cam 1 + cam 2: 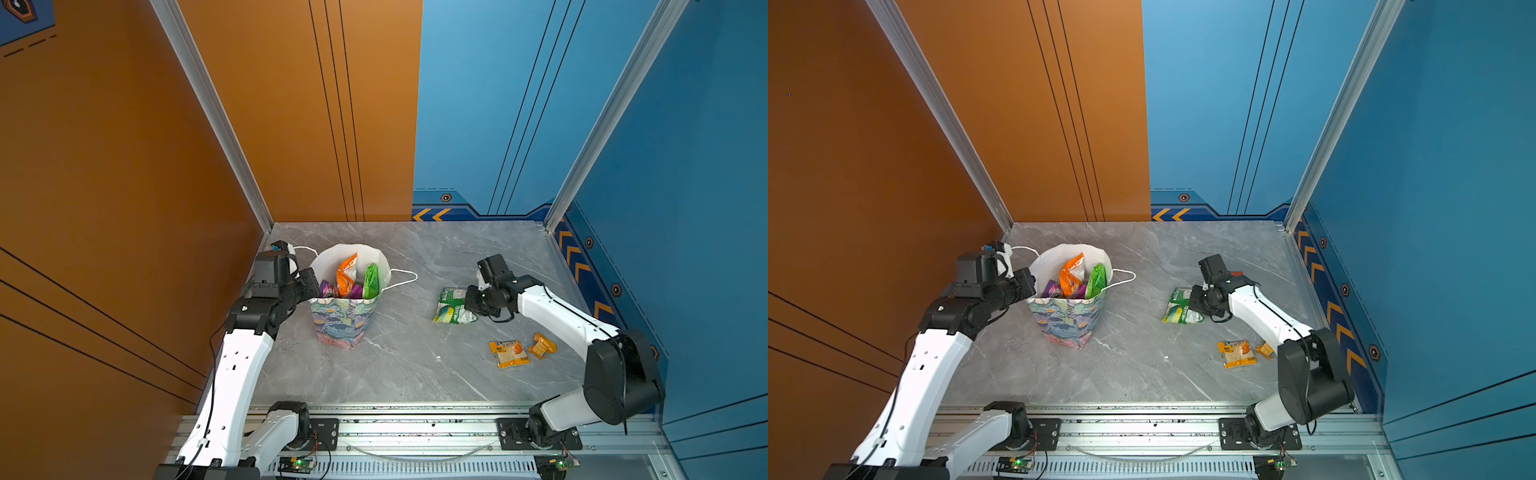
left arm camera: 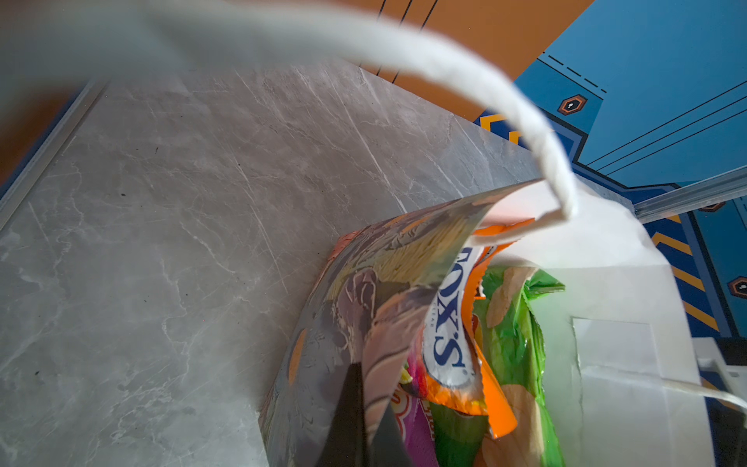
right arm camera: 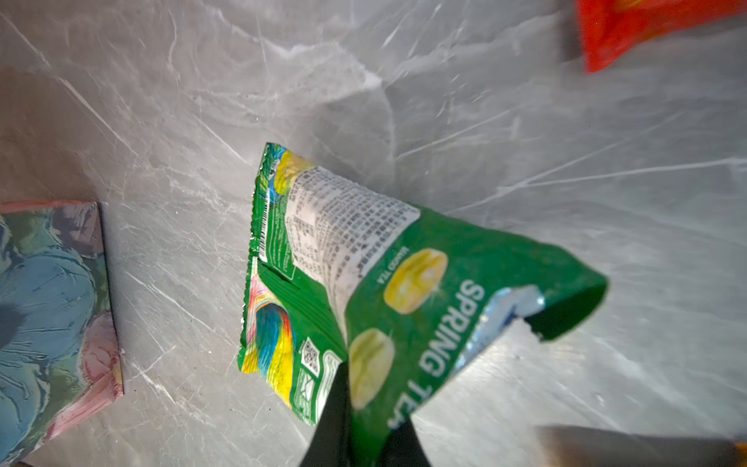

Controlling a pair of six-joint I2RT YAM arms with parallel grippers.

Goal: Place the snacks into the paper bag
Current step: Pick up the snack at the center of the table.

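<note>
My right gripper [image 3: 366, 408] is pinched shut on one edge of the green-white packet [image 3: 364, 258], which hangs creased from the jaws; whether its far end touches the table [image 1: 415, 365] I cannot tell. I should lift until it swings clear, carry it high across to the paper bag [image 1: 343, 320], well apart on my left, and release only over the white mouth. My left gripper [image 2: 364, 404] is clamped on the bag's wall, steadying it; packets crowd inside, so I'd aim for the open gap
</note>
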